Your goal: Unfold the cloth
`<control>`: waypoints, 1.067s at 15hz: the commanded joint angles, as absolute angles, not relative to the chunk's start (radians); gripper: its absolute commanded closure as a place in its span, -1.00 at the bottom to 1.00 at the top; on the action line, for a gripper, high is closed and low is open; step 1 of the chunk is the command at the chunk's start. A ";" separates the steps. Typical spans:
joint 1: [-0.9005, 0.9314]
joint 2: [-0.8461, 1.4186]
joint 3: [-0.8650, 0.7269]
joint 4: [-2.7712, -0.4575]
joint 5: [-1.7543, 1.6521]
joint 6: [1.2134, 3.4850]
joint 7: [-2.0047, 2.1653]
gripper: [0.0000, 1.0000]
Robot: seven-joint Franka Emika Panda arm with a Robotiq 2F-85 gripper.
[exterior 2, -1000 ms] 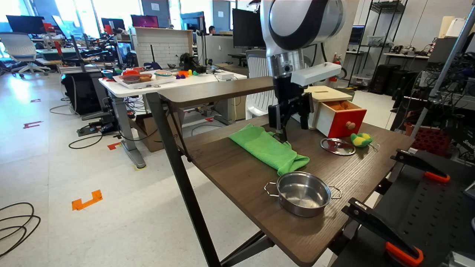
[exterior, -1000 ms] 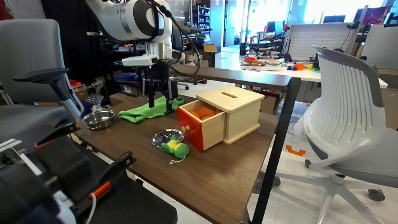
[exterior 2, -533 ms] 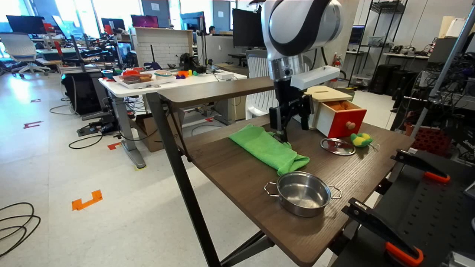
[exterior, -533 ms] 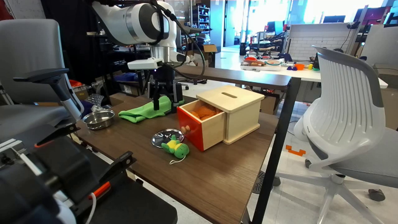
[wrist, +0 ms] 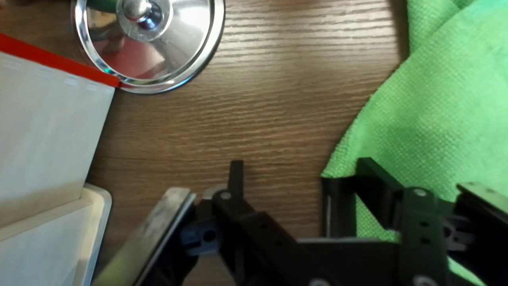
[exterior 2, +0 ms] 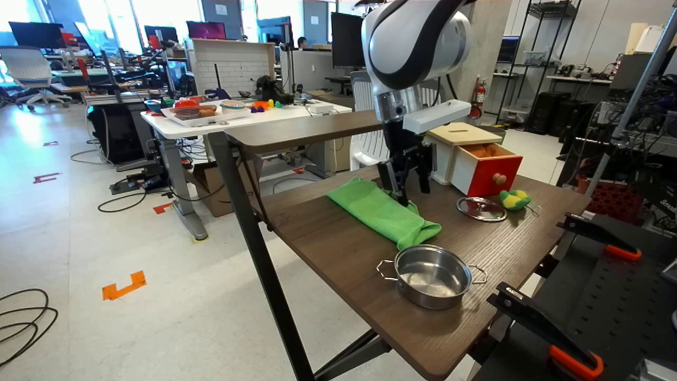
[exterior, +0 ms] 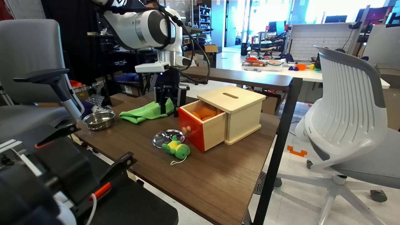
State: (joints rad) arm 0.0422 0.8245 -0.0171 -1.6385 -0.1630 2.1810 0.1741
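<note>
Hanging low above the table (exterior: 203, 182) with the claw (wrist: 300, 172) spread, pinching nothing. Having, in the wrist view, one finger over the green cloth (wrist: 432, 103) and the other over the table, with a corner, or at least an edge, of fabric in the gap between. Impossible to tell about contact of finger and fabric. Seeing the cloth on the table, between pot (exterior: 101, 125) and box (exterior: 245, 122), folded in a loose strip.

Judging by this, being probably at the step before the first grip, with unfolding not yet begun. For the next move, needing to go down a little, to close gently on the upper layer only, then to lift slowly and pull it away from the fold. Expecting some difficulty: with soft fabric, probably easy to lose the edge or take all layers. Better also not to catch the dark bar (wrist: 339, 210) at the edge, of unclear nature.

About writing, finding little: in an exterior view, small pale letters (exterior: 167, 86) on the black body of the claw, too small for reading. In an exterior view, also white lettering on a dark item (exterior 2: 661, 198), tilted, not certain.
</note>
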 commanded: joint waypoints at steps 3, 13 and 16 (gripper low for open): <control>0.057 0.896 -0.040 -1.506 -0.146 2.084 0.172 0.46; 0.034 0.849 -0.054 -1.522 -0.125 2.080 0.177 0.96; 0.064 0.757 -0.088 -1.633 -0.167 2.110 0.216 0.96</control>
